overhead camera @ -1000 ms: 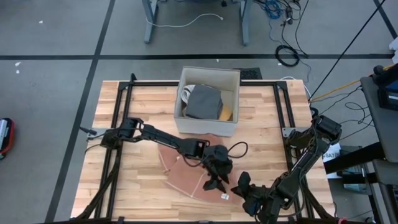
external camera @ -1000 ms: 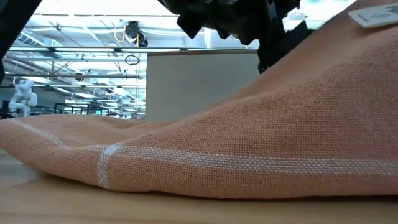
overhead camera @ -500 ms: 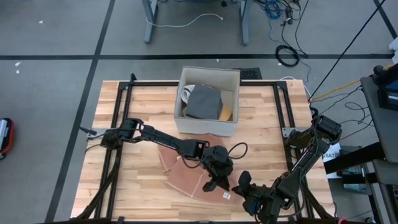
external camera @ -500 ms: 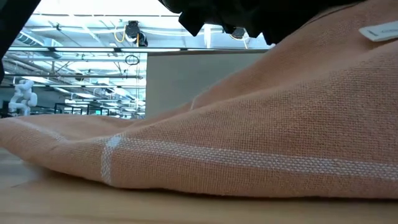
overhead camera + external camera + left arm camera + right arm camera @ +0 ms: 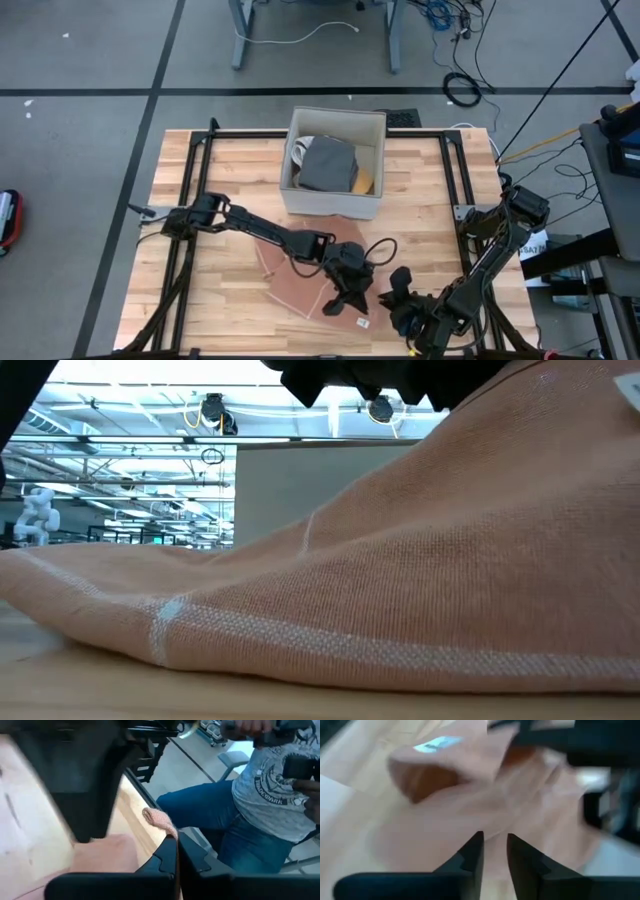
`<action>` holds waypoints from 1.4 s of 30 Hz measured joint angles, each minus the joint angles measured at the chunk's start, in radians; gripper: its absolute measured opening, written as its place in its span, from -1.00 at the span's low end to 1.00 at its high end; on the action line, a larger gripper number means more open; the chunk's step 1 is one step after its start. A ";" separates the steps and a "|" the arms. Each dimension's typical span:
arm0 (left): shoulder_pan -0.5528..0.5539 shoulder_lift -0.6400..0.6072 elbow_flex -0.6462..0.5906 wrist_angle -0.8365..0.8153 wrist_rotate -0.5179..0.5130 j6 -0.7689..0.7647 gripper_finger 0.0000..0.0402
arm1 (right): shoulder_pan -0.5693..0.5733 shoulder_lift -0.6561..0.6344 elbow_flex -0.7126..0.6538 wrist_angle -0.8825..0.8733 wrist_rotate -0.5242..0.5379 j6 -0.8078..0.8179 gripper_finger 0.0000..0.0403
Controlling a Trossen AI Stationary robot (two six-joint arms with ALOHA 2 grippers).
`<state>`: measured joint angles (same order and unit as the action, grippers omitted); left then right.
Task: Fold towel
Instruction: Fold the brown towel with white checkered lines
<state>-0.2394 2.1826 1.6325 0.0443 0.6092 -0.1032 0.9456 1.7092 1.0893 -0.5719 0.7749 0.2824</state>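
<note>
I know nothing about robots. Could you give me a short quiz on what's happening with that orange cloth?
1. True or false: the box at the far side of the table is empty.
2. Which hand is pinching the orange towel? A) left hand B) right hand C) neither
3. Fill in: a small white ____ is sewn to the towel's lifted corner.

Key
1. False: folded grey cloth lies inside.
2. A: the left hand is shut on the towel's edge; the right hand sits just beside it, fingers slightly apart.
3. label
</note>
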 joint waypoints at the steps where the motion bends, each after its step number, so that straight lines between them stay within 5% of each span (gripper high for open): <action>1: -0.005 0.000 0.000 0.000 -0.001 0.011 -0.99 | 0.001 0.000 0.000 -0.010 -0.020 0.059 -0.65; 7: -0.028 0.000 0.000 -0.005 -0.045 0.103 -0.99 | -0.010 0.000 0.000 -0.022 -0.175 0.418 -0.46; 14: -0.026 0.009 0.000 0.002 -0.049 0.169 -0.99 | -0.007 0.007 0.000 -0.025 -0.173 0.712 -0.34; 31: -0.057 0.106 -0.001 0.068 -0.054 0.254 -1.00 | -0.001 0.163 -0.001 -0.031 -0.209 1.178 -0.32; 42: -0.056 0.106 -0.001 0.070 -0.058 0.322 -1.00 | 0.032 0.222 0.001 -0.062 -0.220 1.301 -0.32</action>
<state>-0.2951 2.2890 1.6318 0.1143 0.5516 0.2187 0.9771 1.9312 1.0904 -0.6336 0.5545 1.5839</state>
